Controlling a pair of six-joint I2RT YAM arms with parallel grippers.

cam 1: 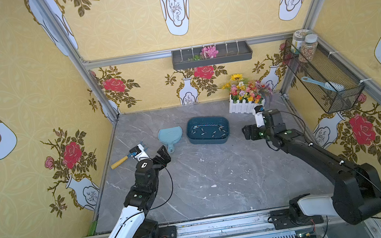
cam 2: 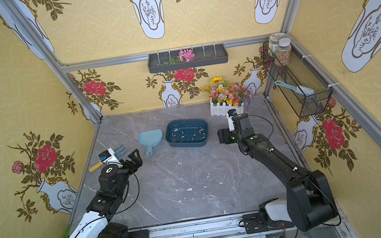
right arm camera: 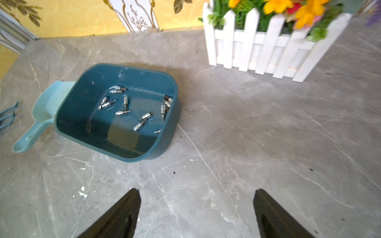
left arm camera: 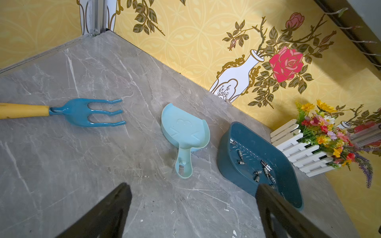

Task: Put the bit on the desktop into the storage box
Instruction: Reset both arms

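Far left, a yellow-handled garden fork lies on the surface, and the left tool hangs by it, jaws wide apart and empty. Next the light blue dustpan, then the storage box with the bits lying inside (silvery, scattered over its floor). To its right the right tool hovers above the surface, jaws also wide apart, holding nothing.

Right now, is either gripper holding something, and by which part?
Nothing is held. The left gripper and the right gripper are open and empty; the bits lie in the storage box.
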